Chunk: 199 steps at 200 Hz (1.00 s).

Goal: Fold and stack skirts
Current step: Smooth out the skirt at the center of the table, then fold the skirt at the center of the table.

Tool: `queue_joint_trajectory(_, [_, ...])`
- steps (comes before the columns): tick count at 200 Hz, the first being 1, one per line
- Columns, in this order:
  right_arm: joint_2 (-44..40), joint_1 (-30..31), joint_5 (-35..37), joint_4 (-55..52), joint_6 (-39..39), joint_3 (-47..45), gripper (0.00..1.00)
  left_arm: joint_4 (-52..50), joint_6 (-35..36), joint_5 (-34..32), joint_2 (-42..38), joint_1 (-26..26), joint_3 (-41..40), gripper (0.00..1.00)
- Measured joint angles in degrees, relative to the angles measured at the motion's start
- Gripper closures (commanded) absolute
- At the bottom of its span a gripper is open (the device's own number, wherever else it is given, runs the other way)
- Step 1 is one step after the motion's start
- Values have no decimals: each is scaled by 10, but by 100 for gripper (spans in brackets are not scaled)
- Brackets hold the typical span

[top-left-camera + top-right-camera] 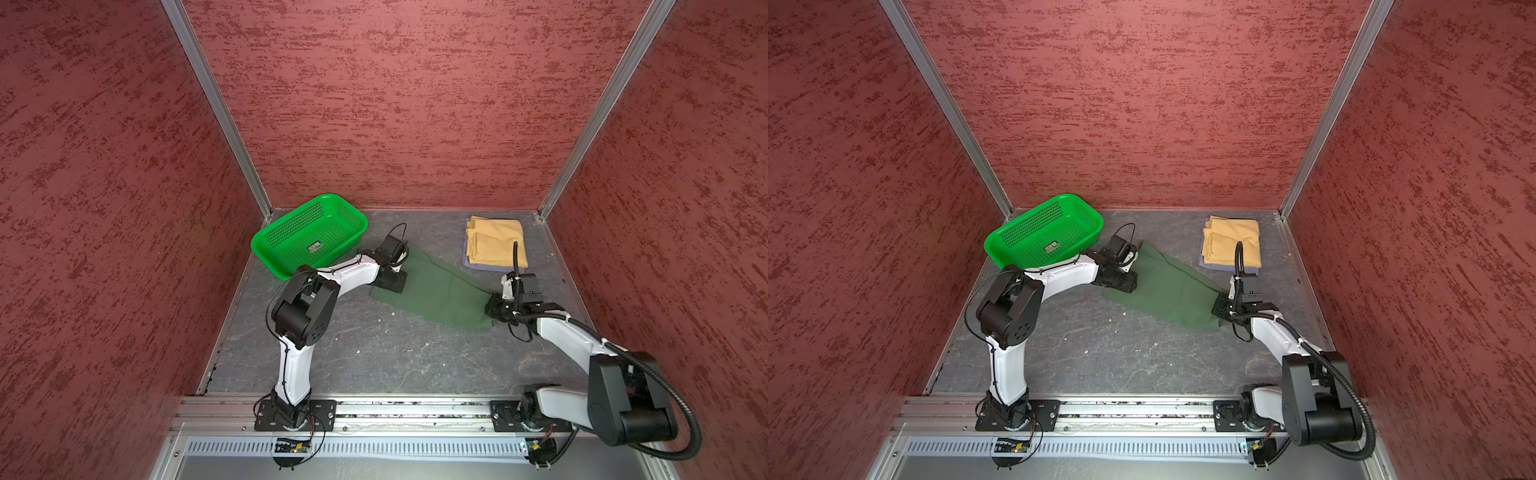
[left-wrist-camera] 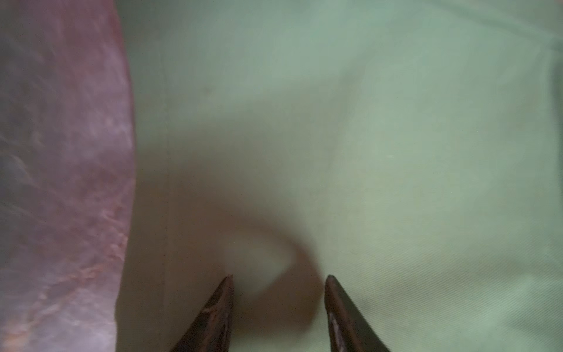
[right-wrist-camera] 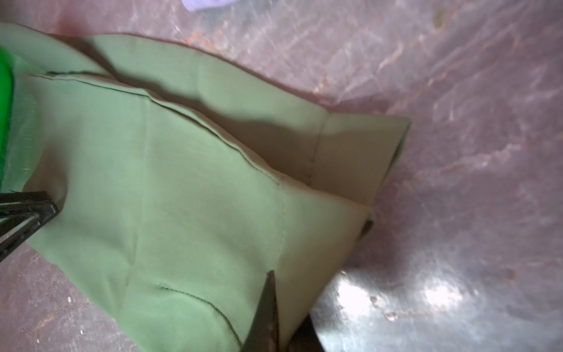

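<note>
The dark green skirt (image 1: 440, 291) (image 1: 1171, 286) lies spread on the table between my two grippers. My left gripper (image 1: 392, 286) (image 2: 280, 277) points down onto its left end. The jaws stand apart, with a small hump of cloth (image 2: 259, 268) between the tips. My right gripper (image 1: 494, 309) (image 3: 283, 304) is shut on the skirt's right edge, which is slightly lifted (image 3: 350, 158). At the back right the mustard-yellow skirt (image 1: 496, 243) (image 1: 1231, 241) lies folded on top of the lavender-grey skirt (image 1: 473, 266) (image 1: 1208, 266).
A bright green perforated basket (image 1: 255, 249) (image 1: 988, 249) stands tilted at the back left, just behind my left forearm. Red walls enclose the table on three sides. The grey table (image 1: 395, 353) in front of the green skirt is bare except for small white crumbs.
</note>
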Motion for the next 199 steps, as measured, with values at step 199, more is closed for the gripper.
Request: queue_joint_trajectory(199, [-63, 2, -41, -94, -64, 259, 100, 268, -27, -23, -188, 3, -164, 63])
